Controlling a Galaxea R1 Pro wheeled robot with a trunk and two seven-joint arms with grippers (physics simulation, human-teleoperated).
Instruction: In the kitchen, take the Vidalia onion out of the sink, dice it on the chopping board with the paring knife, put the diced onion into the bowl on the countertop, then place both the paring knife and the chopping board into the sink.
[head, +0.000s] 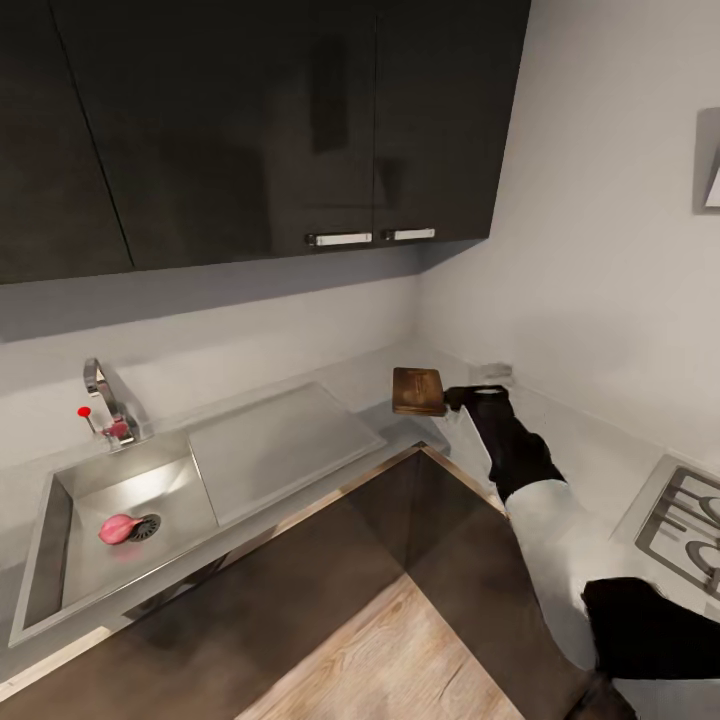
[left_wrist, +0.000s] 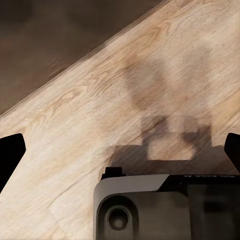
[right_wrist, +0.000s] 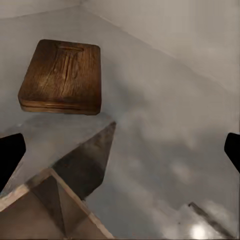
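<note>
- In the kitchen corner, our right arm reaches out over the countertop, and its right gripper hangs just beside the chopping board.
- The chopping board lies flat in the angle where the two counter runs meet. From our head camera its long axis seems to run away from us toward the back wall, though the angle makes that hard to judge.
- In the right wrist view the board sits ahead of the spread fingertips and off to one side, apart from them. The jaws stand wide with nothing between them.
- The Vidalia onion rests in the sink beside the round drain, well apart from the board, with the drainboard between them.
- Our left gripper points down at the wooden floor, fingertips wide apart and holding nothing.
- We judge the right arm the nearer one for the board, while the onion lies toward our left side.
- The faucet stands behind the basin.
</note>
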